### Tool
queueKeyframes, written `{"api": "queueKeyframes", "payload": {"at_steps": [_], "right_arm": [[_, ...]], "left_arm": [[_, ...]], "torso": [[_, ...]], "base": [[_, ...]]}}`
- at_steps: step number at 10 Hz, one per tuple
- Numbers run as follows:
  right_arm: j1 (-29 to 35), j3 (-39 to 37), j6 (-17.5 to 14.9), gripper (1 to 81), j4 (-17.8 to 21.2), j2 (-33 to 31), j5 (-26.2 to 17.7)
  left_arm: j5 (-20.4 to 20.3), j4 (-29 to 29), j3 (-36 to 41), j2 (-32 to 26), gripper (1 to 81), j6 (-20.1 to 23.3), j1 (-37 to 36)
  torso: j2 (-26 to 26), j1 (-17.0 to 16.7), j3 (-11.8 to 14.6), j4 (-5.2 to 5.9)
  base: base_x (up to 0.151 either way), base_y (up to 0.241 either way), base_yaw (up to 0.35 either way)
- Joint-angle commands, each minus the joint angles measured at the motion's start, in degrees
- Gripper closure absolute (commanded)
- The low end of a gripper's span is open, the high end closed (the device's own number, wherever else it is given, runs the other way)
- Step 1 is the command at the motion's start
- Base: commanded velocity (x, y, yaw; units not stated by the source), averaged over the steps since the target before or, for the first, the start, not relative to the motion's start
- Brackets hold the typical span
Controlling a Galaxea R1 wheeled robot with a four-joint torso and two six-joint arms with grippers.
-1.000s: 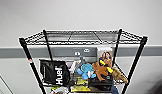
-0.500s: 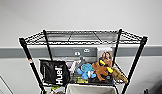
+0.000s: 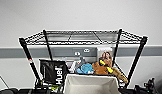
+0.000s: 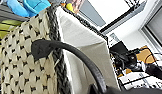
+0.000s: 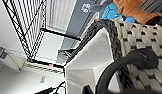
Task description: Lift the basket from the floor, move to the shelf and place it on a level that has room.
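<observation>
- Black arm hardware (image 3: 147, 87) pokes up at the lower right of the head view, knobbly in outline, with a small upright stub.
- A dark rounded body part (image 3: 8, 90) sits low at the lower left.

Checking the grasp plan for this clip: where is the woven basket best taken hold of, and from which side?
Probably by the dark loop handles at the two short ends of the basket, one arm from each end. Each loop arches clear of the braided rim, leaving a gap to hook; the other handle mirrors it, so a two-sided lift should stay level.
</observation>
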Motion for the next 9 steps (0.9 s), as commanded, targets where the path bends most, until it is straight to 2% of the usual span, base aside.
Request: {"api": "queueKeyframes", "payload": {"at_steps": [1,4,6,9], "right_arm": [[10.8,6.5,-0.5,81.1,4.4,-4.6,-1.7],[18.1,7.6,-0.5,81.1,10.8,-5.7,-4.2],[21.5,8.3,-0.5,81.1,13.3,-6.5,-5.2],[26.6,9.1,-0.5,81.1,17.4,-6.6,-6.2]], "left_arm": [[0.5,-4.2,7.1,-4.8,81.1,-4.4,-12.3],[1.3,-8.7,7.9,-5.7,81.1,-6.5,-18.6],[2.0,-11.6,8.2,-6.7,81.1,-6.5,-22.3],[5.8,-17.1,8.3,-8.3,81.1,-6.5,-29.5]], "torso": [[0.0,0.0,0.0,0.0],[0.0,0.0,0.0,0.0],[0.0,0.0,0.0,0.0],[0.0,0.0,0.0,0.0]], "base": [[0.0,0.0,0.0],[0.0,0.0,0.0],[0.0,0.0,0.0],[0.0,0.0,0.0]]}}
